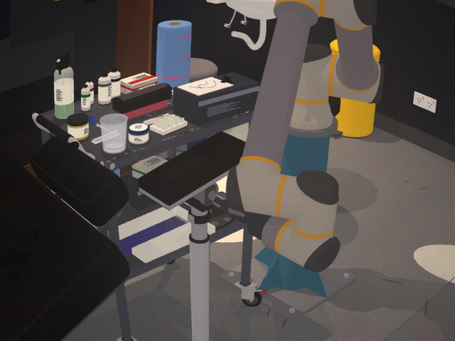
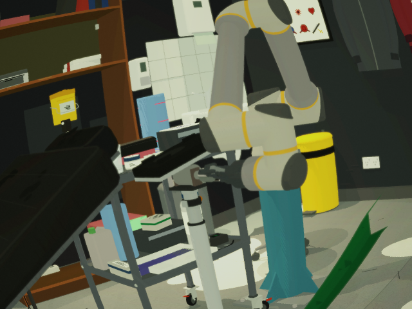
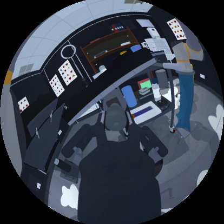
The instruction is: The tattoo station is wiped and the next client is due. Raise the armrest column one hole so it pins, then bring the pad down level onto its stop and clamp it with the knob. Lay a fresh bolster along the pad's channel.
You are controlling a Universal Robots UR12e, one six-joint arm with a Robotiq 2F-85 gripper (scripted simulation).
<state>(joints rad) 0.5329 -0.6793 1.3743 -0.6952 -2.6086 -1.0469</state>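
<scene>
My gripper (image 1: 217,199) (image 2: 203,173) (image 3: 115,123) reaches in sideways under the armrest pad, and I hold the round clamp knob (image 1: 212,193) (image 2: 194,175) (image 3: 116,121) at the head of the column. The black armrest pad (image 1: 193,168) (image 2: 169,155) sits on top of the grey column (image 1: 199,257) (image 2: 201,239), which stands in front of the cart. A dark bolster (image 1: 142,97) (image 2: 138,145) lies on the cart top, resting on a red box. The pad's underside runs slantwise across the view of the wrist camera.
A grey wheeled cart (image 1: 147,132) behind the column carries bottles, jars, a cup, a blue paper roll (image 1: 173,51) and a black box. A black client chair (image 1: 55,227) fills the left. A yellow bin (image 1: 354,106) stands behind my teal pedestal (image 1: 294,271).
</scene>
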